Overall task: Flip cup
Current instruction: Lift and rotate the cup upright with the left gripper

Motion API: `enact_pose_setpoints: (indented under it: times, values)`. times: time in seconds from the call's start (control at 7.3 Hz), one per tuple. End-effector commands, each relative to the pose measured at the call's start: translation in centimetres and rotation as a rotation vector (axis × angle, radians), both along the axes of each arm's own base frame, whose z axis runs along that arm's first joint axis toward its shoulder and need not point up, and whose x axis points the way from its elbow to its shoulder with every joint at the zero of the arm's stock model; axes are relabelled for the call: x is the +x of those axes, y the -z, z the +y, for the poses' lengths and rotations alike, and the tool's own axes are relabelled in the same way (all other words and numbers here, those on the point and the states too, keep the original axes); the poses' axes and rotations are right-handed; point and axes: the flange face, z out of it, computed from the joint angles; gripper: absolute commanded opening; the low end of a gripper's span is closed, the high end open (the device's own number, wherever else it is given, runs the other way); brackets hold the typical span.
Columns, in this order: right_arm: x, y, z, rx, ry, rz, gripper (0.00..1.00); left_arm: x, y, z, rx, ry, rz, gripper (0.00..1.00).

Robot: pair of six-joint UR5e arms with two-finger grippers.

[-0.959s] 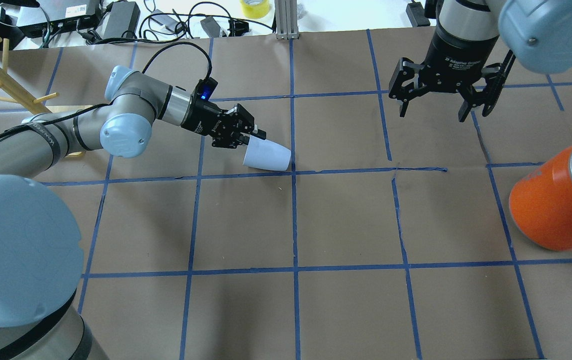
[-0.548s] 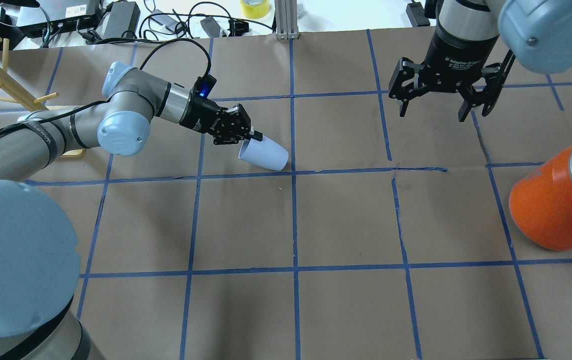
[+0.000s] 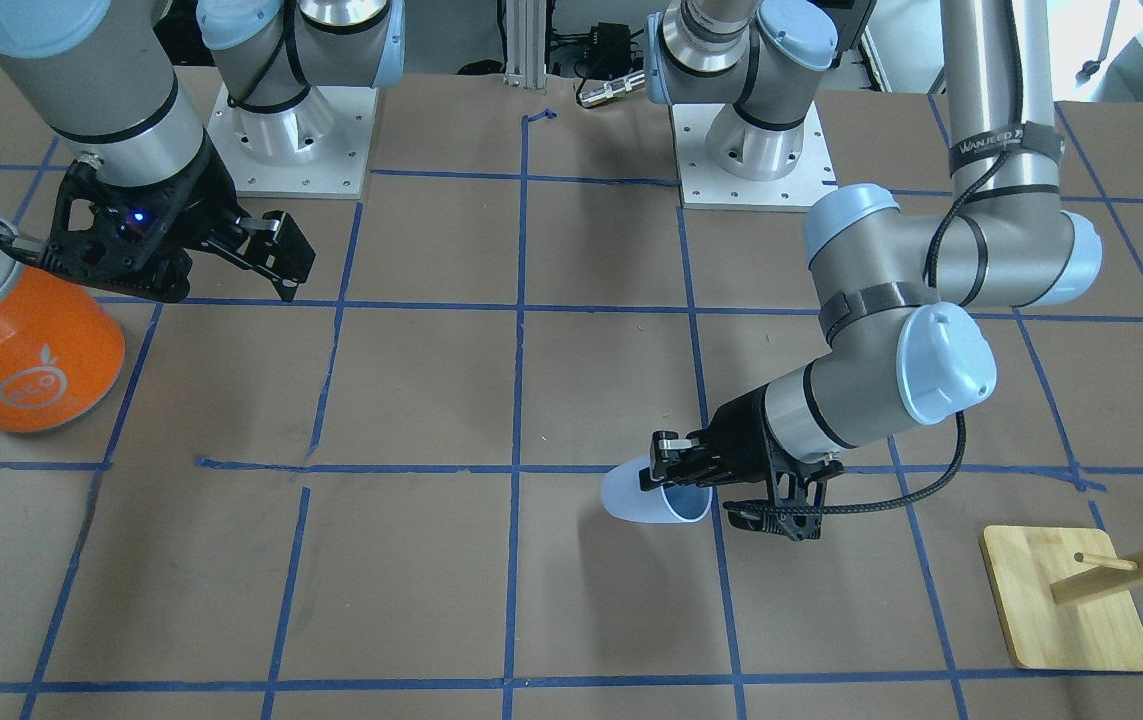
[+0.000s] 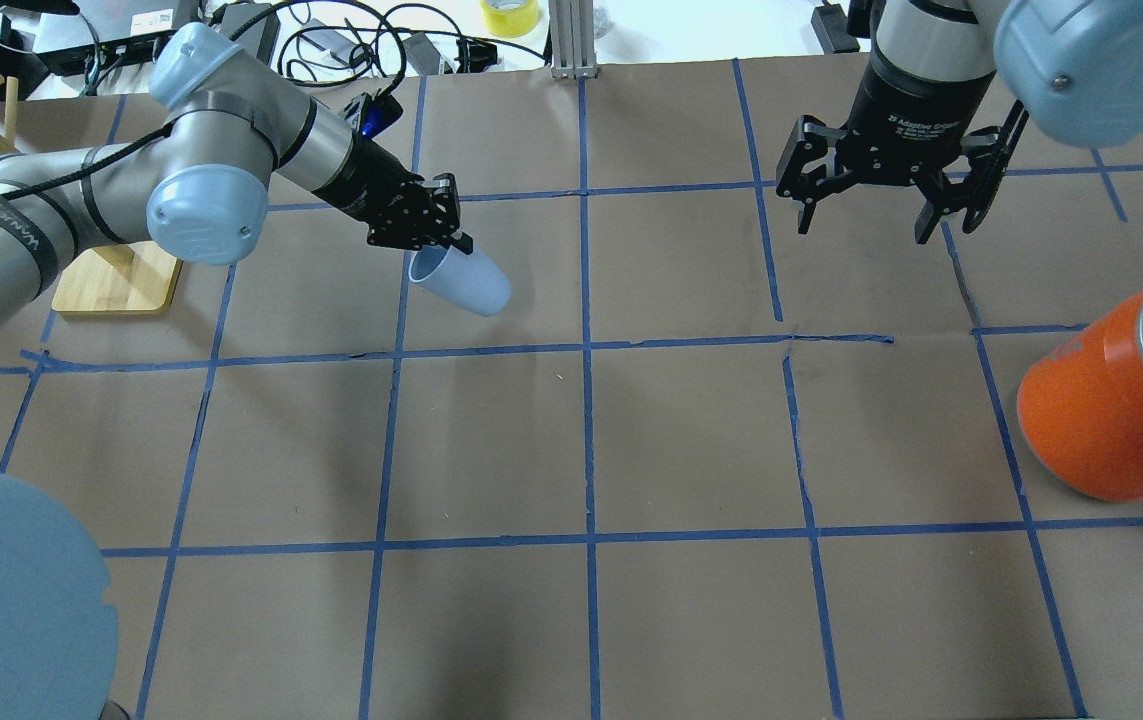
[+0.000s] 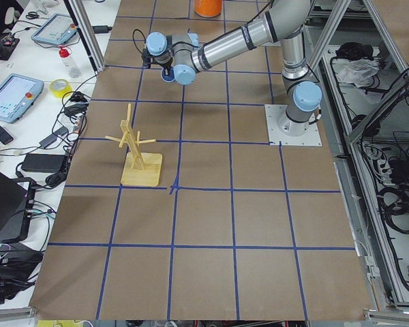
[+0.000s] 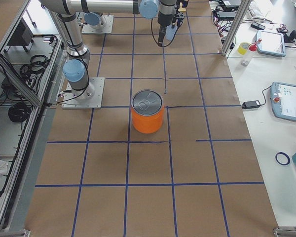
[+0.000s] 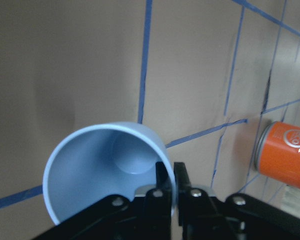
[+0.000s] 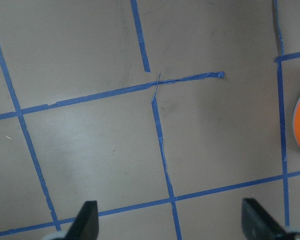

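The small pale blue cup (image 4: 461,282) hangs tilted above the table, mouth toward the left gripper. My left gripper (image 4: 443,243) is shut on the cup's rim, one finger inside and one outside, as the left wrist view shows (image 7: 169,182). The cup also shows in the front view (image 3: 646,495) and its blue inside in the wrist view (image 7: 107,172). My right gripper (image 4: 869,215) is open and empty, high over the far right of the table; its fingertips (image 8: 87,220) frame bare paper.
A large orange can (image 4: 1111,400) with a silver top stands at the right, also in the front view (image 3: 16,330). A wooden peg stand (image 4: 116,280) sits at the far left under the left arm. Cables and boxes lie beyond the table's far edge.
My left gripper has lifted the cup off the table and carried it left and back, turning it so the mouth points more upward. The right arm has not moved.
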Motion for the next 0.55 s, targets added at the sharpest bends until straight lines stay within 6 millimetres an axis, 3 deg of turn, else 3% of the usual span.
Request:
enact_pose_setpoints:
  times: [0.0,0.14,0.41]
  values:
    - [0.0,0.0,0.0,-0.001,0.0,0.0,1.0,2.3,-2.5,-1.5,-0.113,0.003,-0.281,0.0]
    - [0.0,0.0,0.0,-0.001,0.0,-0.001,1.0,4.0,-2.7,-2.9,-0.148,-0.004,-0.41,0.0]
    - [0.0,0.1,0.0,0.002,0.0,-0.001,1.0,4.8,-1.6,-4.6,-0.204,0.018,-0.464,0.0]
